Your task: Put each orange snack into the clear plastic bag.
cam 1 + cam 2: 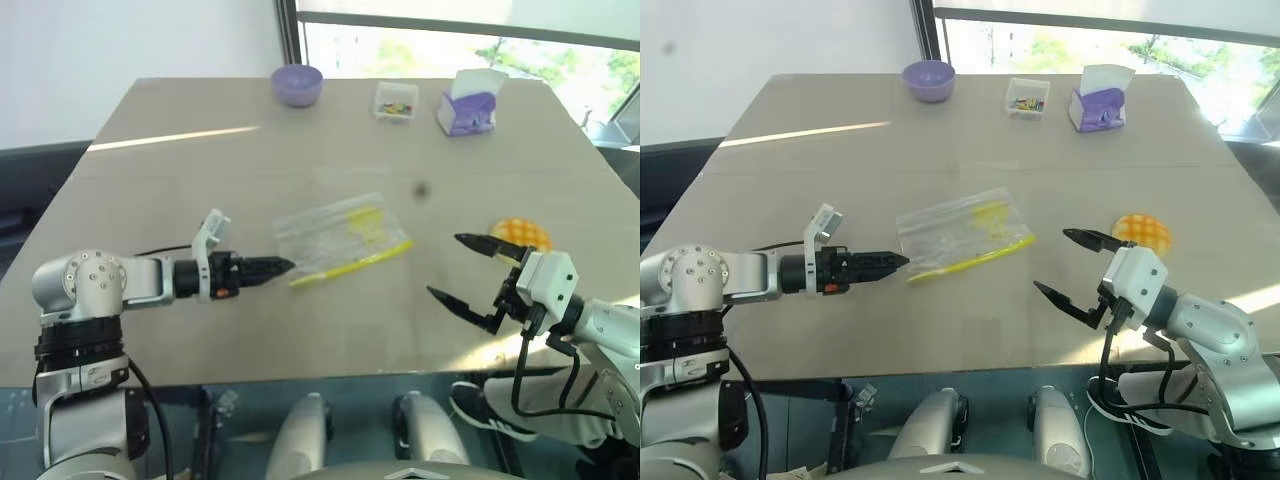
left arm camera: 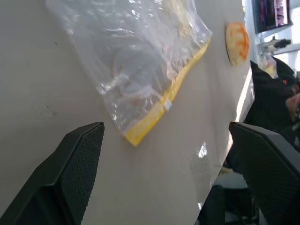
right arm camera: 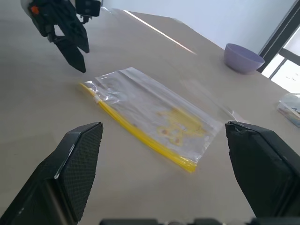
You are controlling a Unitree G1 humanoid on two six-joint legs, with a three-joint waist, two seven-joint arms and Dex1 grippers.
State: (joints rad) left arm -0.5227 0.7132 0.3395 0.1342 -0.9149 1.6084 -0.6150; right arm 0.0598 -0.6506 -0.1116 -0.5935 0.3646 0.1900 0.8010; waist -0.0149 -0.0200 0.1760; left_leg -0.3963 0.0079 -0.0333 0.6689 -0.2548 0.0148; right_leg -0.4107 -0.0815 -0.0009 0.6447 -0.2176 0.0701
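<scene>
The clear plastic bag (image 1: 335,238) lies flat at the table's middle, its yellow seal strip (image 1: 350,266) along the near edge. The orange snack (image 1: 520,234), a round bun with a grid top, rests on the table to the right of the bag. My left gripper (image 1: 285,266) points at the bag's near left corner, close to it, and the left wrist view shows its fingers (image 2: 70,173) spread open and empty. My right gripper (image 1: 445,265) hovers open and empty between bag and snack, aimed towards the bag (image 3: 154,110). The snack sits just behind its upper finger.
At the table's far edge stand a purple bowl (image 1: 297,84), a small clear box of coloured bits (image 1: 396,101) and a purple-and-white carton (image 1: 468,105). The table's front edge (image 1: 330,380) runs just below both arms.
</scene>
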